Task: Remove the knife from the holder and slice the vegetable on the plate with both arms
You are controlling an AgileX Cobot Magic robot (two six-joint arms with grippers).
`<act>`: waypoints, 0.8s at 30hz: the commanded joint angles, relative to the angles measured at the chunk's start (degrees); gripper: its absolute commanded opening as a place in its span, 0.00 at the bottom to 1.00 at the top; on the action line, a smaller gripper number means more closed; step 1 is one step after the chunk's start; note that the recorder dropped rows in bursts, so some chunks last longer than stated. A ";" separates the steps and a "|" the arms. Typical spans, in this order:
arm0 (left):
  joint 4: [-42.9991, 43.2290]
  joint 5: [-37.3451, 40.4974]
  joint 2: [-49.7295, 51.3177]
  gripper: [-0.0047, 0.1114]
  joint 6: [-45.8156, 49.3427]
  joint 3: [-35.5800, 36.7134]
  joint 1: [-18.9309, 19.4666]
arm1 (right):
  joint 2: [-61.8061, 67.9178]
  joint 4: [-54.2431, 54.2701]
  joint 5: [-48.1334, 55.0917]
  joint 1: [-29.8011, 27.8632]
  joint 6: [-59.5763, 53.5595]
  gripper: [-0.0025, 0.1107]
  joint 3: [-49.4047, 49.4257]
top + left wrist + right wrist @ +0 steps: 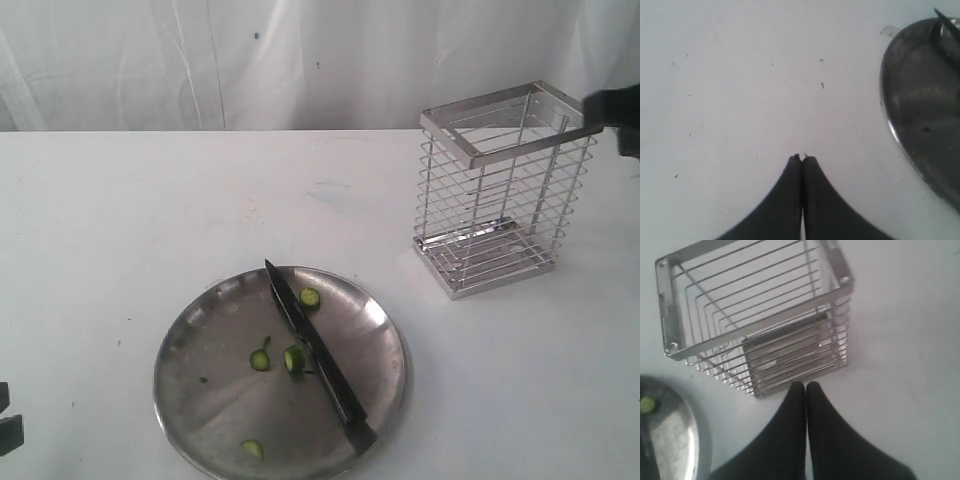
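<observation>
The black knife [318, 355] lies flat across the silver plate [210, 400], tip toward the back, handle at the front rim. Small green vegetable pieces lie on the plate: a stemmed piece [261, 357], a chunk [293, 359] against the blade, and slices [310, 297] [253, 449]. The chrome wire holder [503, 190] stands empty at the right. My left gripper [801, 159] is shut on nothing over bare table beside the plate [920, 115]. My right gripper [806, 385] is shut and empty, just beside the holder [760, 315]. At the frame edges only slivers of the arms show [620, 110] [8, 425].
White tabletop [150, 220] all round, with a white curtain behind it [250, 60]. A faint bluish smear [335, 192] marks the table behind the plate. The plate edge with a green slice [647, 404] shows in the right wrist view.
</observation>
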 commanded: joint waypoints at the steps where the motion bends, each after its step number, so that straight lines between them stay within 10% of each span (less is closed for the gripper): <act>1: -0.11 -0.08 -6.43 0.04 -0.25 1.33 -0.46 | -16.75 -2.28 -15.98 0.70 3.17 0.02 14.02; 9: -0.44 5.84 -8.91 0.04 -2.74 1.33 -0.46 | -46.44 -6.20 -26.93 2.01 2.85 0.02 29.04; 24: -0.96 14.64 -8.91 0.04 -6.16 1.33 -0.46 | -58.69 -4.95 -6.13 2.01 2.85 0.02 30.03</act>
